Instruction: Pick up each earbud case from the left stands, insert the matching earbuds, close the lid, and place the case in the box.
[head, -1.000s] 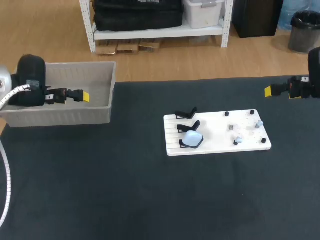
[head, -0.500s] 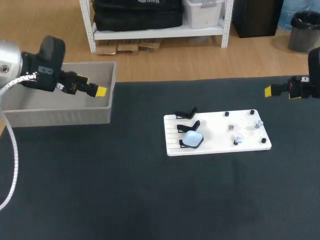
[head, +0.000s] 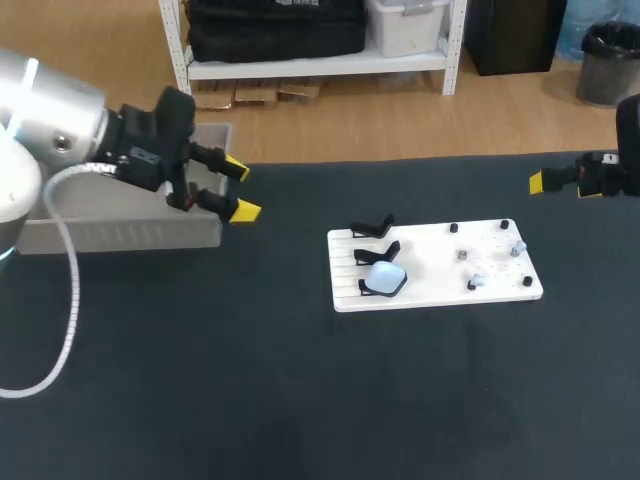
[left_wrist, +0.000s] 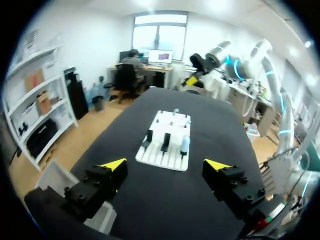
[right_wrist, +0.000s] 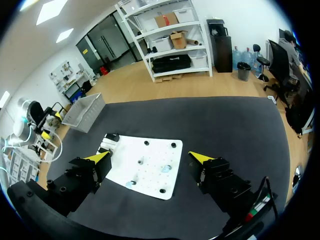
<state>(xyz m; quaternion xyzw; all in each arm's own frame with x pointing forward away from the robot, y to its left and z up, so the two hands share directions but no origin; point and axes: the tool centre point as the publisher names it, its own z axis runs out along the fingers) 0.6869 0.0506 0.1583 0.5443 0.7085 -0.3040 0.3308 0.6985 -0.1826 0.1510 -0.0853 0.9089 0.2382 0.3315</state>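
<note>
grey box (head: 120, 235) sitting at the far left of the table. left gripper (head: 241, 190) hovering just right of the box's right wall, fingers spread wide, holding nothing, arm pointing right toward the white board (head: 430, 270). pale blue earbud case (head: 384, 278) resting on the near black stand (head: 376, 257) at the board's left end. judging it light, smooth and rounded, so likely slippery; pinching across its flat sides looks safest. right gripper (right_wrist: 150, 157) hanging at the far right edge, fingers apart, empty.

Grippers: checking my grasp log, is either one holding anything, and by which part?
Nothing is held. The left gripper and the right gripper are both open and empty.
</note>
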